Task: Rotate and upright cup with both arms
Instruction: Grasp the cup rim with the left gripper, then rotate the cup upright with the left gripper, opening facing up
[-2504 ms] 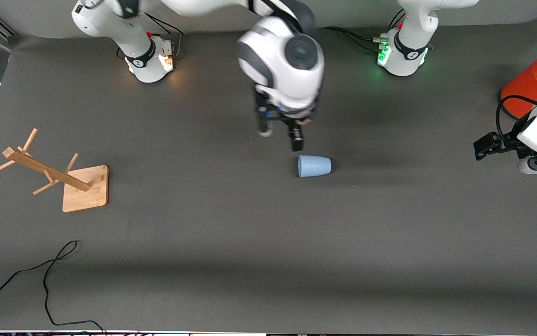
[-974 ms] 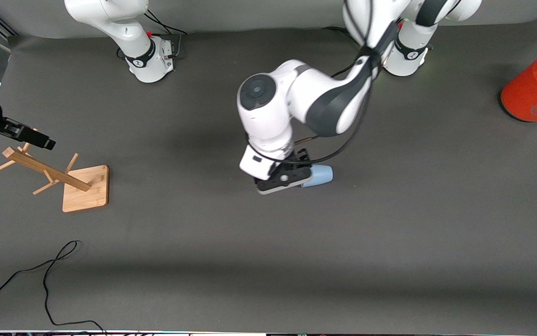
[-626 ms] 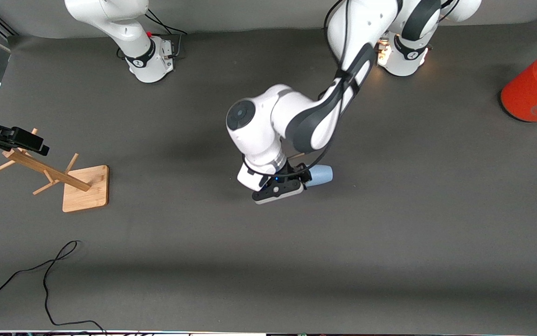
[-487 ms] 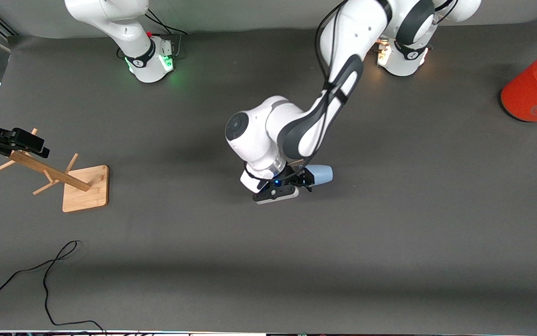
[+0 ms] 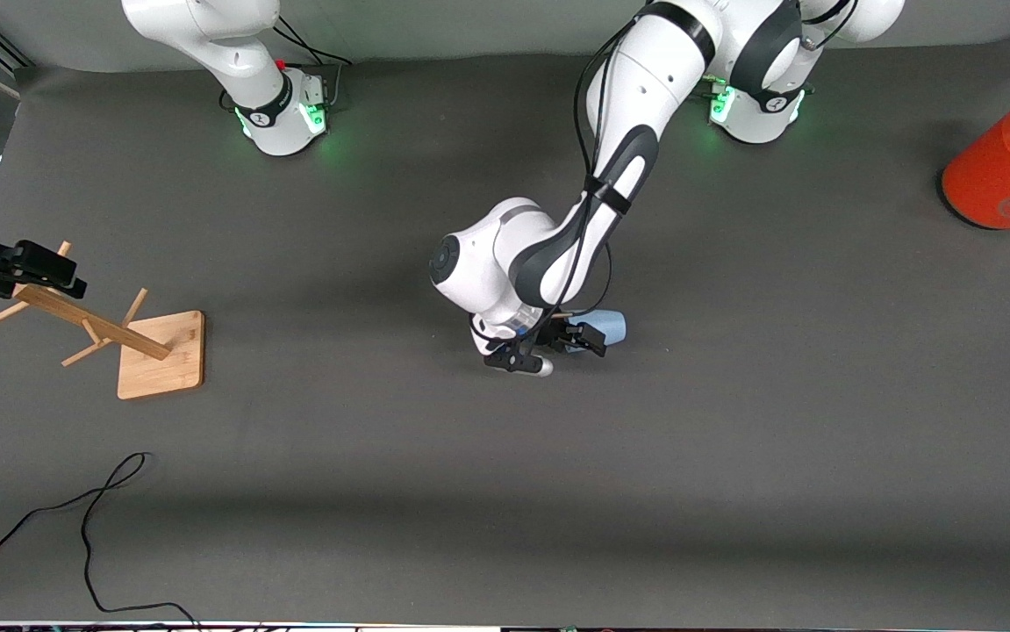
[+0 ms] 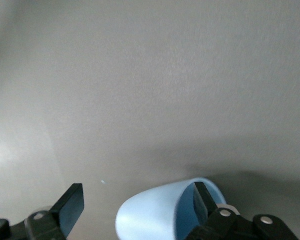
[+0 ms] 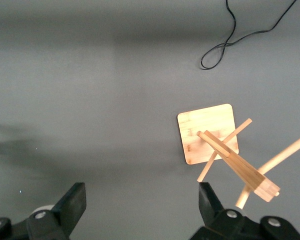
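The pale blue cup [image 5: 610, 326] lies on its side on the grey table near the middle, partly covered by my left gripper [image 5: 555, 348]. In the left wrist view the cup [image 6: 154, 212] shows its open mouth. My left gripper [image 6: 138, 202] is open and close to the cup: one finger [image 6: 203, 196] is over the cup, outside its mouth, the other stands clear of the cup's outside. My right gripper [image 5: 41, 266] is open and empty over the wooden rack at the right arm's end of the table, also shown in the right wrist view [image 7: 140, 200].
A wooden peg rack [image 5: 88, 323] on a square base [image 5: 162, 353] leans at the right arm's end, also in the right wrist view [image 7: 229, 155]. A black cable [image 5: 92, 518] lies nearer the front camera. An orange cylinder [image 5: 1000, 171] stands at the left arm's end.
The left arm has lowered and turned its wrist at the cup, bringing its fingers down near the cup's mouth end. The cup has shifted slightly toward the front camera. The right gripper has moved over the rack.
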Controlling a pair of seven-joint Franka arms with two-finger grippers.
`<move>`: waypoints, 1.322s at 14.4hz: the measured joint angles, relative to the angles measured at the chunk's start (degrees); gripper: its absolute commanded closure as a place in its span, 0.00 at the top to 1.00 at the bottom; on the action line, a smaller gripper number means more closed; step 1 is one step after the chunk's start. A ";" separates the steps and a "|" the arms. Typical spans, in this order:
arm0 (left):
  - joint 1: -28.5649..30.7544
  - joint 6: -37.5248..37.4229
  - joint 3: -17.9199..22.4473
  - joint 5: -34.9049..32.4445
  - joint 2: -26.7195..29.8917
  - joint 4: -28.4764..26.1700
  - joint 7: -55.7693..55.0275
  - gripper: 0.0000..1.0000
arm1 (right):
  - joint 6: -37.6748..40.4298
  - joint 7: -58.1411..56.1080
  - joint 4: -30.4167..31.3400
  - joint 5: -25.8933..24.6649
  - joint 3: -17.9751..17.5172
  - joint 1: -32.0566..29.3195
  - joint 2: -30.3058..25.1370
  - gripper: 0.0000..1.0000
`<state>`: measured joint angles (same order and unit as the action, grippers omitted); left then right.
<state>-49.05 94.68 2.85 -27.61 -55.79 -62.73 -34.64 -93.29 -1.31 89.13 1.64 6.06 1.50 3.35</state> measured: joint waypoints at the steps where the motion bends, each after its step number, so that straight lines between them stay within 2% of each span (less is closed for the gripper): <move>1: 0.00 -0.72 0.03 -0.02 0.01 0.00 1.67 0.94 | 0.00 -0.11 0.00 0.00 -1.05 -1.13 0.00 1.00; 3: -0.01 -1.81 0.03 -0.03 0.02 -0.29 4.27 0.91 | 0.00 -0.12 0.01 0.00 -1.99 -1.81 0.00 1.00; 4: -0.02 -1.92 0.03 -0.03 0.01 -0.78 5.25 0.78 | 0.00 -0.12 0.01 0.00 -2.22 -1.80 0.00 1.00; 5: -0.02 -1.92 0.03 -0.04 0.01 -1.33 6.42 0.57 | 0.00 -0.12 0.01 0.00 -2.44 -1.80 0.00 1.00; 6: -0.03 -1.92 0.03 -0.05 0.01 -1.70 7.93 0.17 | 0.00 -0.12 0.01 0.00 -2.60 -1.80 0.00 1.00; 7: -0.03 -1.92 0.04 -0.08 0.00 -1.86 10.10 0.00 | 0.00 -0.12 0.01 0.00 -2.67 -1.80 -0.01 1.00; 11: 0.01 -1.91 0.71 -0.08 0.26 -1.80 17.76 0.00 | 0.01 -0.12 0.01 0.00 -2.68 -1.80 -0.07 1.00; 16: 0.03 -2.16 1.09 -0.21 0.66 -1.19 19.03 0.00 | 0.03 -0.12 0.01 0.00 -2.65 -1.81 -0.08 1.00; 19: 0.97 -4.61 3.10 0.36 3.06 0.11 18.71 0.00 | 0.01 -0.12 0.02 0.00 -2.65 -1.81 -0.07 1.00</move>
<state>-48.09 90.07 5.95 -27.24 -52.73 -62.62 -15.93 -93.29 -1.43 89.15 1.64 3.41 -0.31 3.28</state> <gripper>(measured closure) 0.943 0.000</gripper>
